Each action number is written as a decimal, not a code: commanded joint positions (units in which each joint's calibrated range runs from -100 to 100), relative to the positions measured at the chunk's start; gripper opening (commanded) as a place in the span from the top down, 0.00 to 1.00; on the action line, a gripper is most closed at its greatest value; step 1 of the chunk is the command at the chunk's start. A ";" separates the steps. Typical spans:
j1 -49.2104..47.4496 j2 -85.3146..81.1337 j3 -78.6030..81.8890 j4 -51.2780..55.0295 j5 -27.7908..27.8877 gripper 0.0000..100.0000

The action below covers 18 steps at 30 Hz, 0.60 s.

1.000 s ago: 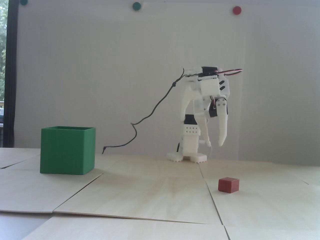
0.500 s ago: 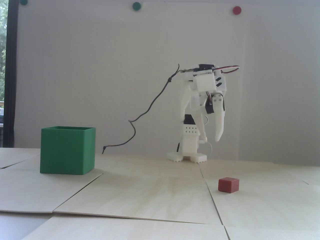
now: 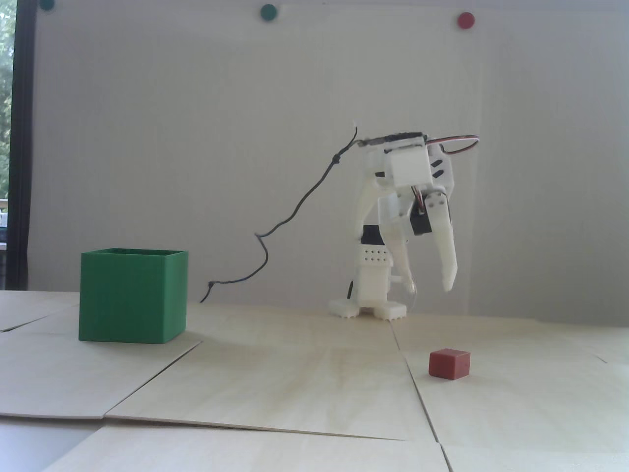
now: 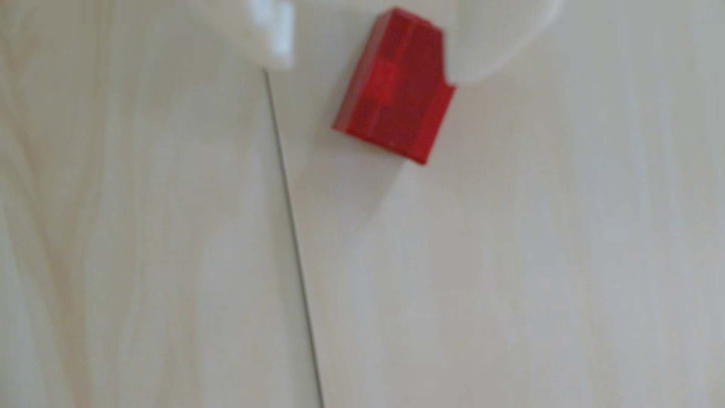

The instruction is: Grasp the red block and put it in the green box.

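arm: white printed arm at the back of the table, hunched over with its fingers pointing down, base planted near the wall

gripper: the gripper hangs in the air with its fingers spread apart and nothing between them. In the fixed view the right fingertip sits further out than the thin left one

gripper in the wrist view: the gripper comes in from the top edge, both tips pretty blurry; one finger is on the left, the other is a pale rounded blob at the top right

red block: the red block sits flat on the table, in front of the arm and a bit right of its base in the fixed view. Not touched by anything, the fingers are well above it

red block up close: in the wrist view the red block lies between the two tips, with its top right corner covered by the right one

green box: the green box stands upright with its top open, way off on the left in the fixed view, well apart from the block and the arm

table: light wood panels with thin seams; one seam runs just left of the block in the wrist view

cable: dark cable droops from the arm's top down to the table near the box

wall: pale, with round magnets along the top, one red magnet and one green magnet among them
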 commanded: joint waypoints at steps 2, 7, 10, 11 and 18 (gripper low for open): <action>-0.65 5.45 -17.13 5.86 0.21 0.85; -3.30 10.03 -20.76 7.21 0.21 0.85; -4.19 11.84 -21.03 6.62 -0.15 0.85; -4.27 12.16 -21.03 6.62 -0.21 0.85; -4.35 14.53 -21.03 6.54 -1.09 0.85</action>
